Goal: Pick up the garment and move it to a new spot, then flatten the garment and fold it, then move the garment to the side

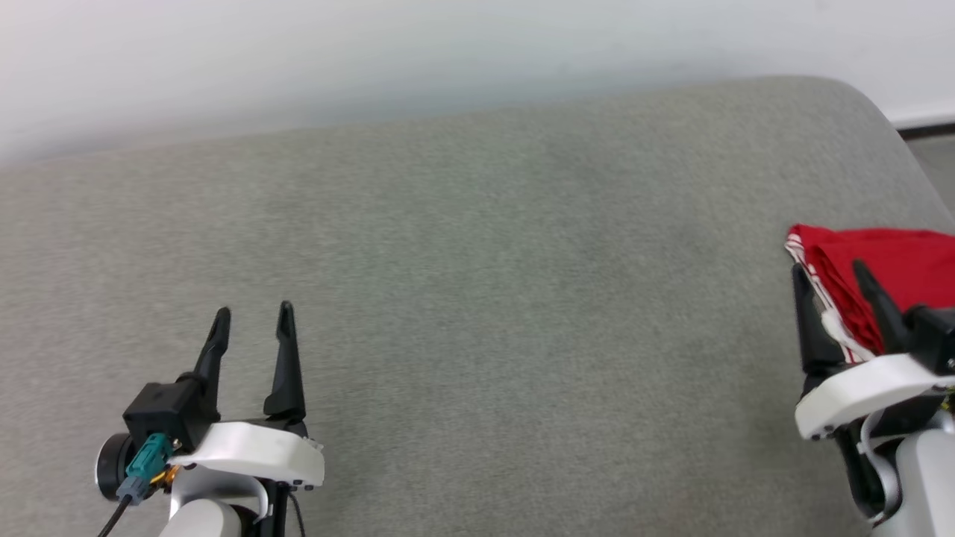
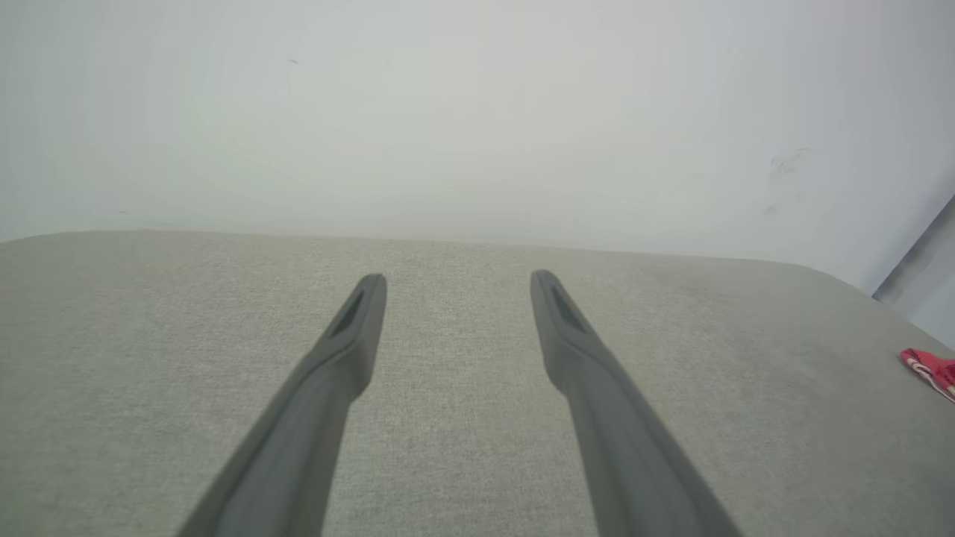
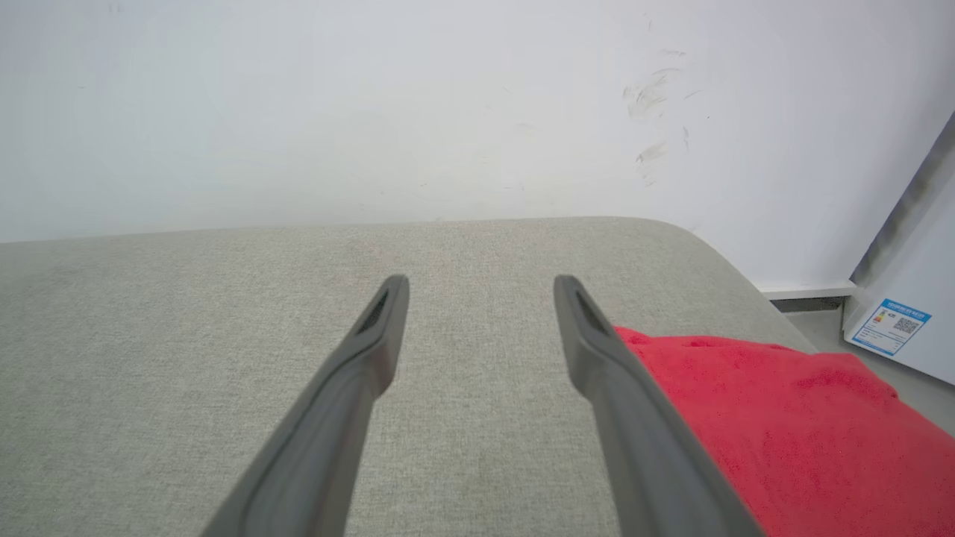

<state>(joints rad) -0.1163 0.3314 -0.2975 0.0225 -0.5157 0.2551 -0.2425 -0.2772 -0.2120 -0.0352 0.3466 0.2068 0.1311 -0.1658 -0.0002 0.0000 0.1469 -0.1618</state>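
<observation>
As seen from the head camera: grey upholstered surface (image 1: 448, 298) set against a pale wall (image 1: 373, 52). Red garment (image 1: 895, 261) lying gathered at the right edge of that surface, just short of its rounded far corner, with red-and-white striped trim turned toward the surface's middle and the rest cut off by the picture edge.

Left end effector (image 1: 254, 313) over the near left part of the surface, fingers spread apart, nothing between them. Same spread in the left wrist view (image 2: 456, 280), bare upholstery in the gap, a sliver of garment (image 2: 929, 367) at the surface's far right.

Right end effector (image 1: 828, 270) at the near right edge of the surface, fingers parted, tips pointing at the garment's striped edge. Right wrist view (image 3: 481, 282): gap showing plain upholstery, nothing gripped, garment (image 3: 783, 418) just beside the right finger; contact between the two not discernible. Beyond the surface's right corner, a white panel bearing an energy label (image 3: 891, 327).
</observation>
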